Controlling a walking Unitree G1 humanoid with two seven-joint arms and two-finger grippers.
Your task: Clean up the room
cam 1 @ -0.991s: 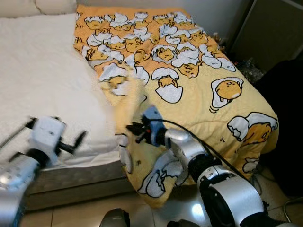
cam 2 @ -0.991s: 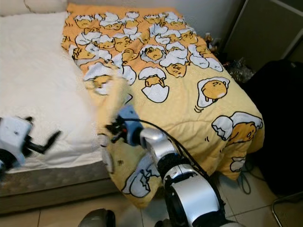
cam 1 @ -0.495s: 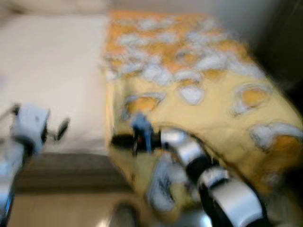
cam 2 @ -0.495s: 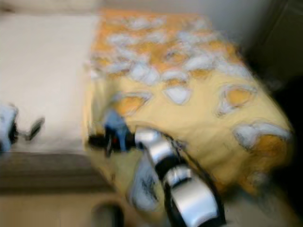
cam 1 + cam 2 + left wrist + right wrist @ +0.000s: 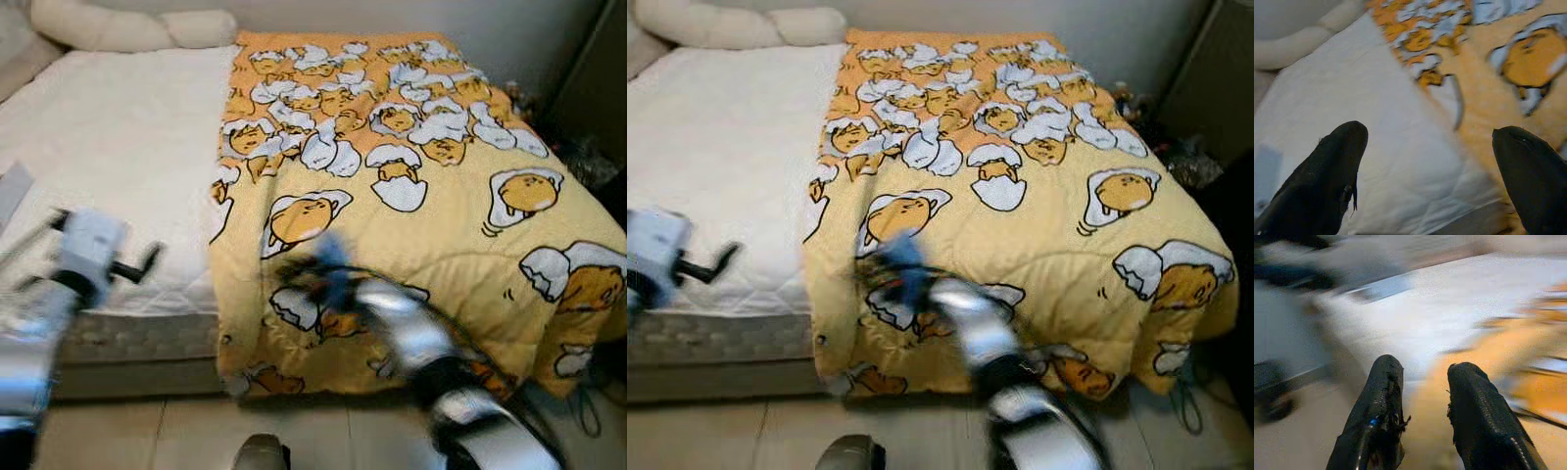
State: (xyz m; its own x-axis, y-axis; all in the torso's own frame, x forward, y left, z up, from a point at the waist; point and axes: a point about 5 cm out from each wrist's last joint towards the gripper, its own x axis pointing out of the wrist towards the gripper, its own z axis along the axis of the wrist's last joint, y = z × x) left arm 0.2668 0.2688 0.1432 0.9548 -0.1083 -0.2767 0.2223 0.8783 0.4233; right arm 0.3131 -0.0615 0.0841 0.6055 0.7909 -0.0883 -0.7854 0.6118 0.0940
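A bed (image 5: 108, 157) with a white quilted mattress lies before me, long cream pillows (image 5: 127, 27) at its head toward 11 o'clock, and a pale tiled floor (image 5: 147, 436) below its near edge. The yellow blanket (image 5: 421, 196), printed with cartoon eggs, covers the bed's right half from 12 o'clock down to 5 o'clock, its near hem draping over the mattress edge toward the floor and its left border running straight along the bare white sheet. Dark furniture stands at 2 o'clock beyond the bed, with some small clutter (too blurred to name) on the floor beside it. My left arm reaches in at 9 o'clock, its white wrist block raised over the mattress edge, and my left gripper (image 5: 1430, 161) is spread wide, grasping nothing, fingers (image 5: 1327, 181) well apart above the sheet near the blanket's border. My right arm crosses from 5 o'clock toward the centre, smeared by motion, with my right gripper (image 5: 1422, 382) over the blanket's draped front; its fingers (image 5: 1378, 401) stand a little apart with nothing between them. The left wrist view picks out the blanket's border lying on the white sheet with the pillows beyond, while the right wrist view, heavily blurred, shows orange cloth against the white mattress and a grey stretch of floor.
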